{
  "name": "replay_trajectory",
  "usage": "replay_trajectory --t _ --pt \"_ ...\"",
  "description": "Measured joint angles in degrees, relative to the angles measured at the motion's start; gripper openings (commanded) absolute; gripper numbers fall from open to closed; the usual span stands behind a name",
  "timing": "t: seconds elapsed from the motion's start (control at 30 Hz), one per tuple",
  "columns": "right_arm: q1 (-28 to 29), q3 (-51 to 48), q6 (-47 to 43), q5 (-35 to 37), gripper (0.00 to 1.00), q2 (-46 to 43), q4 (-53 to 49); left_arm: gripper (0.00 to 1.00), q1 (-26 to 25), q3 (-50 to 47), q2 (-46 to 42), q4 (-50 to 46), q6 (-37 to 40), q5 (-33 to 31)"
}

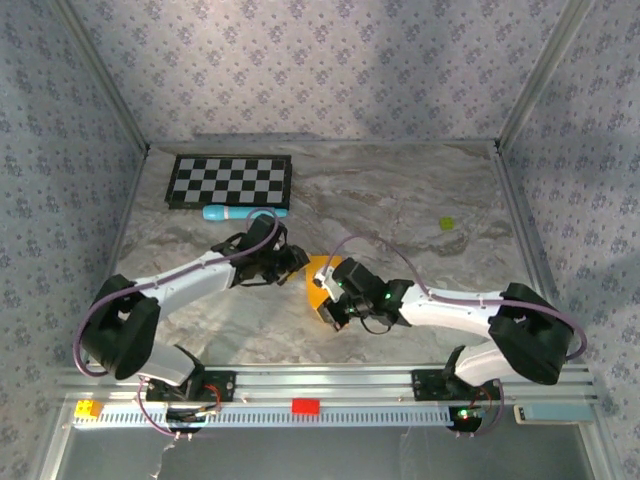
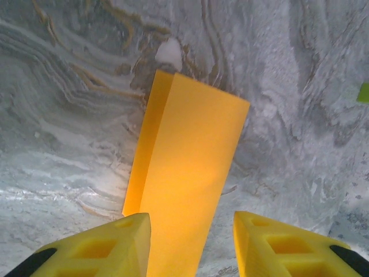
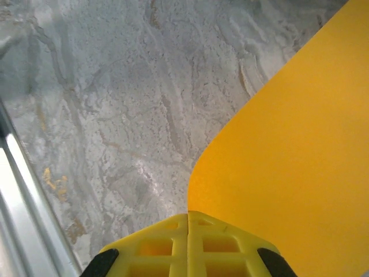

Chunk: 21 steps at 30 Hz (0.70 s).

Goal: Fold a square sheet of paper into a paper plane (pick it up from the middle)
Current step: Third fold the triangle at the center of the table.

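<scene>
The square sheet of paper (image 1: 318, 270) is orange and folded, lying near the middle of the marble table between my two grippers. In the left wrist view the paper (image 2: 184, 167) is a long folded strip with a raised flap along its left side. It runs beyond the yellow fingers of my left gripper (image 2: 192, 222), whose jaws stand apart; the strip passes behind the left finger, clear of the right one. My left gripper (image 1: 296, 262) is at the paper's left edge. My right gripper (image 1: 326, 300) is at the near edge. Its jaws (image 3: 188, 214) are pressed together on the paper (image 3: 300, 144), which curves up from their seam.
A black-and-white checkerboard (image 1: 230, 181) lies at the back left with a light-blue cylinder (image 1: 240, 213) just in front of it. A tiny yellow-green bit (image 1: 447, 223) sits at the right. A metal rail (image 1: 320, 385) runs along the near edge.
</scene>
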Motion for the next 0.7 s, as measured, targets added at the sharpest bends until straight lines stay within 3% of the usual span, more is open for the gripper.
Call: replay_trajectory --t 0.17,0.33,0.7 --pt "-3.58 -1.27 2.4 -8.24 0.0 -0.04 3.67 0.35 0.15 3.28 1.38 -1.11 3.08 1.51" --pt "-6.03 -2.64 4.74 -13.84 0.0 -0.04 7.43 0.26 0.13 9.49 8.96 -0.37 5.99 5.53" --pt "-8.04 -5.86 8.11 -16.9 0.0 -0.04 11.58 0.11 -1.77 14.51 23.98 0.74 9.18 10.91"
